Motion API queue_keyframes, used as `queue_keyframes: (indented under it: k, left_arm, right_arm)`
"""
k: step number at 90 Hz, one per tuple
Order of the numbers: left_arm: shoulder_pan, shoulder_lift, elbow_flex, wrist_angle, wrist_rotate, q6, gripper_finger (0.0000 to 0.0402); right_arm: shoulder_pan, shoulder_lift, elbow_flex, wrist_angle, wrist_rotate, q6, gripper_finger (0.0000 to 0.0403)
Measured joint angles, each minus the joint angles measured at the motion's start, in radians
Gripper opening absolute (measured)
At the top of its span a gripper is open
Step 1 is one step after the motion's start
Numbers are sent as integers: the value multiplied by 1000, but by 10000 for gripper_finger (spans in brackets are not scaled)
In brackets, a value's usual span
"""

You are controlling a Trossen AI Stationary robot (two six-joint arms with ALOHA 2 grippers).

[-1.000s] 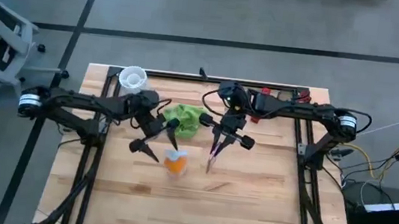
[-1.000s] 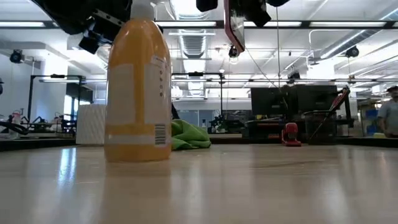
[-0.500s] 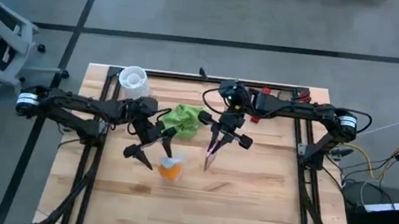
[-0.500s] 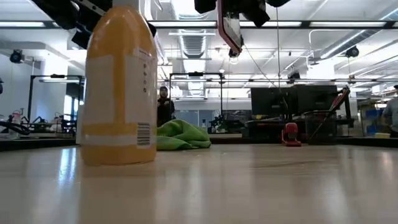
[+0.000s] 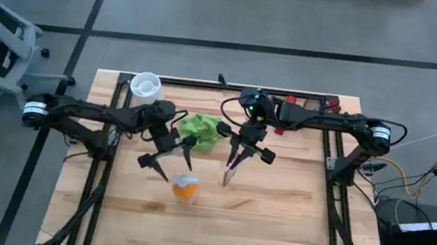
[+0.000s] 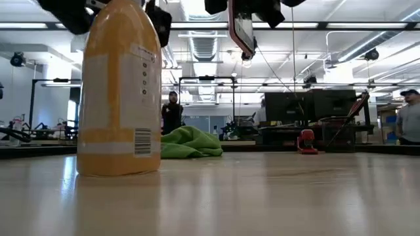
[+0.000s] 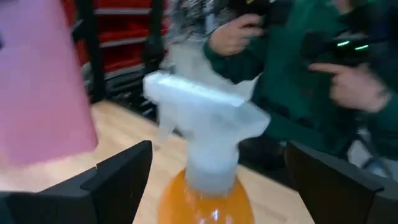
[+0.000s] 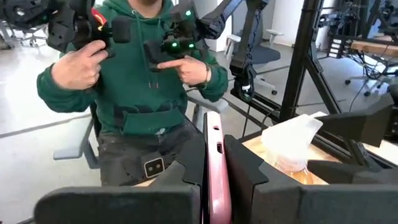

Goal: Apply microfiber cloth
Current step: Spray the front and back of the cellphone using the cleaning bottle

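Left gripper [image 5: 166, 159] spread wide around orange spray bottle [image 5: 185, 188], nearer to lime microfiber cloth [image 5: 203, 131] bunched just behind; right gripper [image 5: 229, 172] pinching 1 pink-cased phone [image 8: 213, 169], hanging beside it.

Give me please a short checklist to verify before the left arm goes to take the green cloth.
1. Cloth free to take: ok. The green cloth lies alone on the table, nothing on it.
2. Left gripper empty: ok. Its fingers are open on either side of the spray bottle, not closed on it.
3. Bottle standing safely: ok, upright in the low view.
4. Phone secure: ok. The right gripper is shut on its flat faces, above the table.
5. Path to the cloth: not ok; the bottle stands between the open fingers.
6. Person beyond the table: cannot tell how close.
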Motion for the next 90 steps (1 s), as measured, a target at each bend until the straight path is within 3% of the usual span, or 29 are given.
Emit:
queue_keyframes:
  k: [23, 40, 66, 90]
  left_arm:
    - [-1, 141, 75, 46, 126, 43, 349]
    - [53, 213, 130, 48, 284, 83, 349]
    - [65, 303, 219, 48, 320, 105, 349]
    - [22, 325, 221, 62, 345, 124, 349]
  right_arm:
    - [3, 0, 0, 35, 30, 45, 14]
    - [3, -1, 0, 56, 40, 93, 14]
    - [2, -1, 0, 52, 40, 116, 14]
    - [-4, -1, 0, 52, 40, 111, 14]
